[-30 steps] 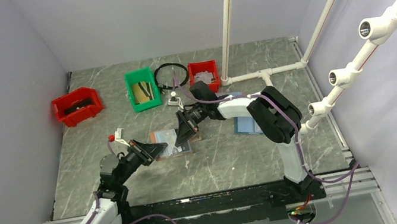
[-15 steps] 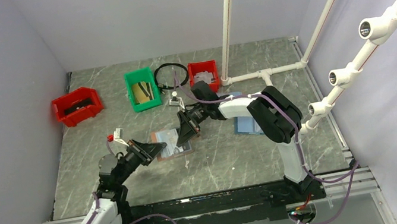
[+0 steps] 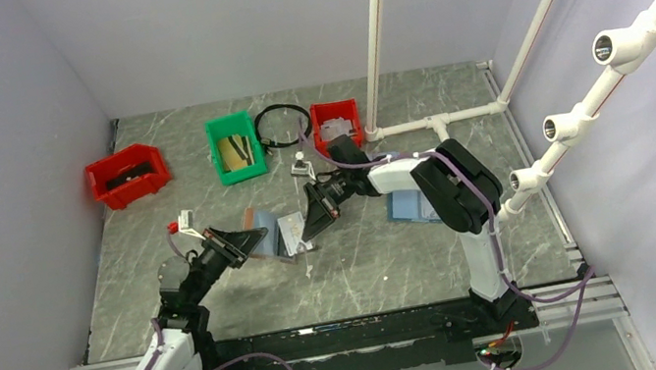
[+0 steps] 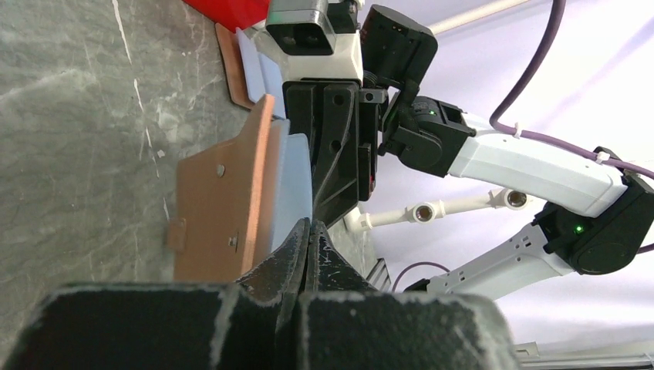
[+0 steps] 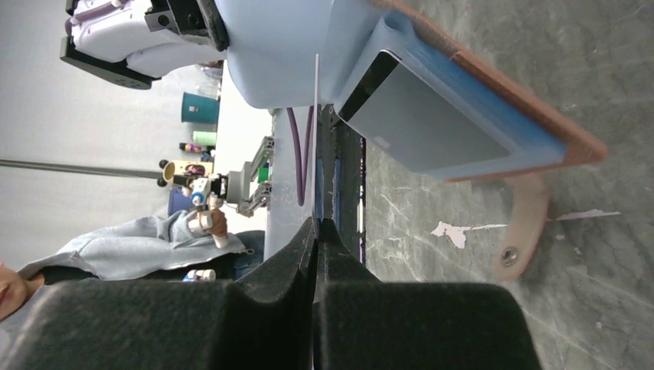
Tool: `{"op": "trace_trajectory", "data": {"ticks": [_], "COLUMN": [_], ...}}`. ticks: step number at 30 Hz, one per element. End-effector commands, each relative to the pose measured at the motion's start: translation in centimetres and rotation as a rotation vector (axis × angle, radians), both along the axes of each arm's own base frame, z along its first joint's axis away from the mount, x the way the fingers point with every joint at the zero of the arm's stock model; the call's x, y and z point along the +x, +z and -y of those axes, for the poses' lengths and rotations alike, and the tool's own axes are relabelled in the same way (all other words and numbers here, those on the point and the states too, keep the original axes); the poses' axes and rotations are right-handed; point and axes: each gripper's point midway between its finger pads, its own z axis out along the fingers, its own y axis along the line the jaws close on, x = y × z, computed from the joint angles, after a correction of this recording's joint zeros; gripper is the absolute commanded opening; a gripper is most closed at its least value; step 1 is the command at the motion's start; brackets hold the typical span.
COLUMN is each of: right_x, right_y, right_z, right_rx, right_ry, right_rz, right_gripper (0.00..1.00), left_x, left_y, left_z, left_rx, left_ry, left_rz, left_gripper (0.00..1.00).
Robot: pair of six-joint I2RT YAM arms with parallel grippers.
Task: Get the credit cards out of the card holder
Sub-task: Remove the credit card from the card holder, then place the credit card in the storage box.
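The card holder (image 3: 260, 226) is raised off the table, its reddish-brown cover (image 4: 220, 204) on edge and its pale blue page (image 4: 293, 181) facing the right arm. My left gripper (image 4: 310, 225) is shut on the holder's near edge (image 3: 251, 241). My right gripper (image 5: 317, 223) is shut on a thin pale credit card (image 5: 316, 131), seen edge-on and drawn out of the pocket (image 3: 294, 233). Another grey credit card (image 5: 432, 127) sits in the holder's pocket, above the side tab (image 5: 524, 223).
Two red bins (image 3: 127, 174) (image 3: 336, 124), a green bin (image 3: 236, 147) and a black cable ring (image 3: 282, 123) line the back. A blue-covered holder (image 3: 407, 205) lies under the right arm. White pipes (image 3: 433, 119) stand at the right.
The right gripper has pulled back to the right with the pale card, sliding it out of the holder. The left gripper has lifted the holder and shifted it a little left.
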Motion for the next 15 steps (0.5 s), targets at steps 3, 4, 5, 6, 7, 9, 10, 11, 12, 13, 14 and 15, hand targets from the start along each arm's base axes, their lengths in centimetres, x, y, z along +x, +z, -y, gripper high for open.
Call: {"op": "trace_trajectory", "data": {"ticks": [3,4,5,6,7,9,10,11,12,13,14,15], "right_x": [0.5,0.7,1.0,1.4,1.9,2.7,3.2,3.8,4.6,5.3,6.2,7.1], "right_y": [-0.2,-0.4,-0.6,-0.9,-0.8,-1.2,-1.4,-1.5,-1.5,-1.5,-1.5,-1.4], "right_z": [0.2,0.2,0.3,0.4,0.5,0.9,1.2,1.3,1.6,1.9,2.2,2.6], "right_rx": [-0.006,-0.023,-0.043,-0.066,-0.082,-0.134,-0.162,-0.191,-0.217,-0.243,-0.272,-0.300], "right_ry": [0.013,0.013,0.011,0.010,0.009,0.013,0.008,0.001,-0.010,-0.023,-0.041,-0.060], "right_rz": [0.106,0.140,0.177,0.226,0.276,0.353,0.385,0.417,0.446,0.472,0.501,0.525], "right_gripper": [0.00,0.00,0.00,0.00,0.00,0.00,0.00,0.00,0.00,0.00,0.00,0.00], "left_x": [-0.3,-0.3,-0.4,-0.4,-0.4,-0.5,-0.7,-0.5,-0.7,-0.8,-0.9,-1.0], "left_y": [-3.1,-3.4,-3.7,-4.1,-4.5,-5.7,-6.6,-6.4,-7.0,-7.5,-8.0,-8.3], "left_z": [-0.6,-0.6,-0.7,-0.8,-1.0,-1.4,-1.6,-1.8,-2.1,-2.3,-2.7,-3.0], "left_rx": [0.012,0.019,0.022,0.030,0.038,0.063,0.078,0.090,0.111,0.129,0.150,0.169], "left_ry": [0.031,0.034,0.038,0.045,0.056,0.076,0.086,0.099,0.112,0.125,0.142,0.157], "left_rz": [-0.104,-0.116,-0.134,-0.156,-0.180,-0.236,-0.275,-0.291,-0.326,-0.356,-0.387,-0.410], "left_gripper": [0.00,0.00,0.00,0.00,0.00,0.00,0.00,0.00,0.00,0.00,0.00,0.00]}}
